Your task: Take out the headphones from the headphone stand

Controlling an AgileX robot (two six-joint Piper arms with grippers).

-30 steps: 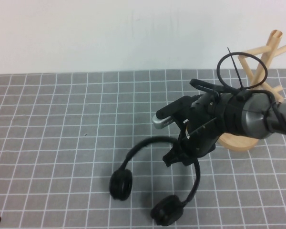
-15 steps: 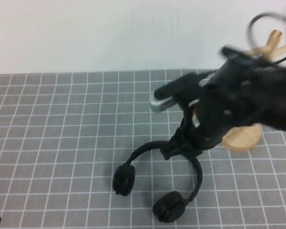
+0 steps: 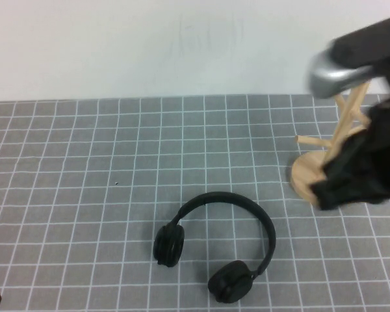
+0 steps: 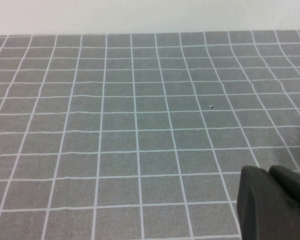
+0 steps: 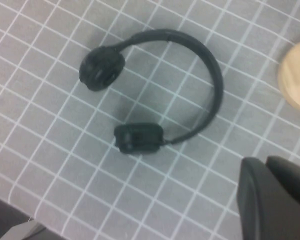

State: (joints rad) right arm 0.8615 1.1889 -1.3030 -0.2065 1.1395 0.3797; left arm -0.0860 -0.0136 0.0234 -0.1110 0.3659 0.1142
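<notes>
A grey mat (image 4: 140, 125) with a grid of thin white lines fills almost the whole left wrist view, running away to a plain pale wall (image 4: 140, 15) at its far edge. The squares look flat and even, bending slightly toward one side. A single tiny dark speck (image 4: 212, 106) sits on the mat, inside one grey square and close to a white line. In one near corner a black, rounded part of the left gripper (image 4: 272, 202) juts into the picture, hanging over the mat; a faint seam divides it into two lobes. Whether its fingers are parted or together cannot be made out from this part alone.
</notes>
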